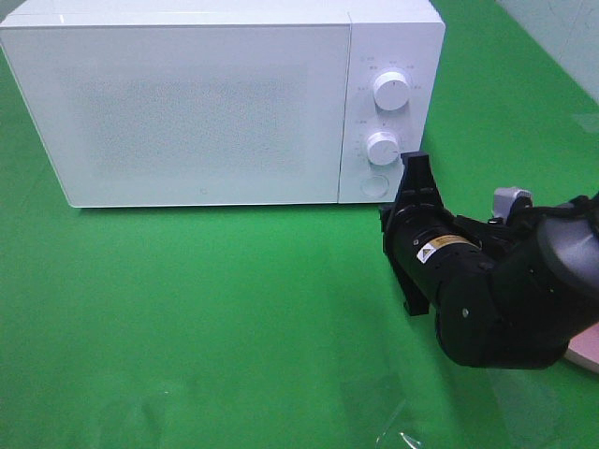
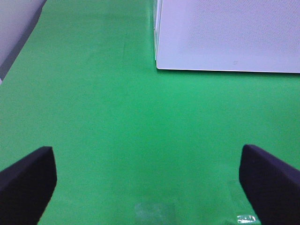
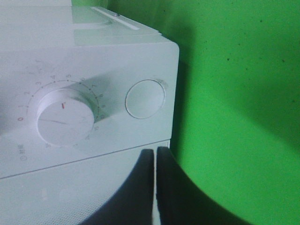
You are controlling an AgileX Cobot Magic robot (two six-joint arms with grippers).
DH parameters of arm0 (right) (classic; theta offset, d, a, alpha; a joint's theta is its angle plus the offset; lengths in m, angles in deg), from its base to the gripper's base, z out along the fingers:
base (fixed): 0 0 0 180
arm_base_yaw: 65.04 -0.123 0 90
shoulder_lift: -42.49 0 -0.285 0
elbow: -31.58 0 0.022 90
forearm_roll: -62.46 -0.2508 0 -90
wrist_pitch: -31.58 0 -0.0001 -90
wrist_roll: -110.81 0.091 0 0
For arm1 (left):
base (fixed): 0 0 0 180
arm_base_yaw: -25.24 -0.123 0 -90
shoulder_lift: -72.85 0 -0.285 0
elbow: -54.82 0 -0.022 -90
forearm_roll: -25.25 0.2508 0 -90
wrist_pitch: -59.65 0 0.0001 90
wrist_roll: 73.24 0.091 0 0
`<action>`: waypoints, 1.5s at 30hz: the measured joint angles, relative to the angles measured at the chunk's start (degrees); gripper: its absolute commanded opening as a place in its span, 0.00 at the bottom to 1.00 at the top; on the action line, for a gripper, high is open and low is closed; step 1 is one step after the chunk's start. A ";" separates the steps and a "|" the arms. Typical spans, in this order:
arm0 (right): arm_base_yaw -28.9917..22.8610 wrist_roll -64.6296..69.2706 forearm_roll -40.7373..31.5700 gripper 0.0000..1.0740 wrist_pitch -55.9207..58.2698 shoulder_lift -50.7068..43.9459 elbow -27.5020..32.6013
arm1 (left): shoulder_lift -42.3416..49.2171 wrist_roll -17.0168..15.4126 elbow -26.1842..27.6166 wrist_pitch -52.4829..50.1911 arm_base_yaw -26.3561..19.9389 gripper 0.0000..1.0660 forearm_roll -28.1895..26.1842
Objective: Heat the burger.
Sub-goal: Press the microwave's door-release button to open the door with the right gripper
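Observation:
The burger is out of view in every frame. A white microwave stands at the back of the green table with its door closed. My right gripper is shut with nothing between its fingers, and its tip is just in front of the control panel. That tip sits beside the round button, below the lower knob. In the right wrist view the shut gripper points at the panel just under the round button and the lower knob. My left gripper is open over bare green cloth, well short of the microwave.
An upper knob sits above the lower one on the panel. A pale pink edge shows at the right border behind my right arm. Green cloth covers the table in front of the microwave.

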 measured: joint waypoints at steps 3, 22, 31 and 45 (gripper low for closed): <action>0.69 0.00 0.52 0.00 0.34 0.57 -0.86 | 0.00 0.00 0.00 0.00 0.00 0.92 0.00; 7.39 0.17 4.70 0.01 6.42 4.01 -8.82 | 0.00 0.00 0.00 0.00 0.00 0.92 0.00; 9.74 -0.63 6.70 0.00 9.11 5.04 -11.97 | 0.00 0.00 0.00 0.00 0.00 0.92 0.00; 9.74 0.00 6.70 0.00 10.31 8.77 -15.76 | 0.00 0.00 0.00 0.00 0.00 0.92 0.00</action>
